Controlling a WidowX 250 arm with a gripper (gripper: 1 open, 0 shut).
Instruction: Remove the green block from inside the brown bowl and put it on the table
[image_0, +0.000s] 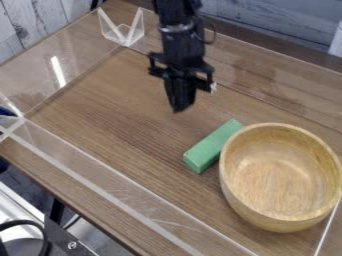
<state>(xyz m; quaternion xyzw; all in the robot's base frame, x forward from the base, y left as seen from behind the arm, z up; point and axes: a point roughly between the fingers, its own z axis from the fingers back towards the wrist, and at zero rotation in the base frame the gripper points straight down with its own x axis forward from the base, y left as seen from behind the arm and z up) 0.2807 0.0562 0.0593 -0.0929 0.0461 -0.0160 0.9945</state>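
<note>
Wood-grain table, clear acrylic walls | green block flat on table, touching brown bowl rim at bowl's ten o'clock | gripper empty, jaws closed, at block's eleven o'clock, apart.

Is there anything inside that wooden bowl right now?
No. The brown bowl looks empty; its smooth inside shows bare wood, though the near wall hides a sliver. The green block lies on the table just outside its rim.
</note>
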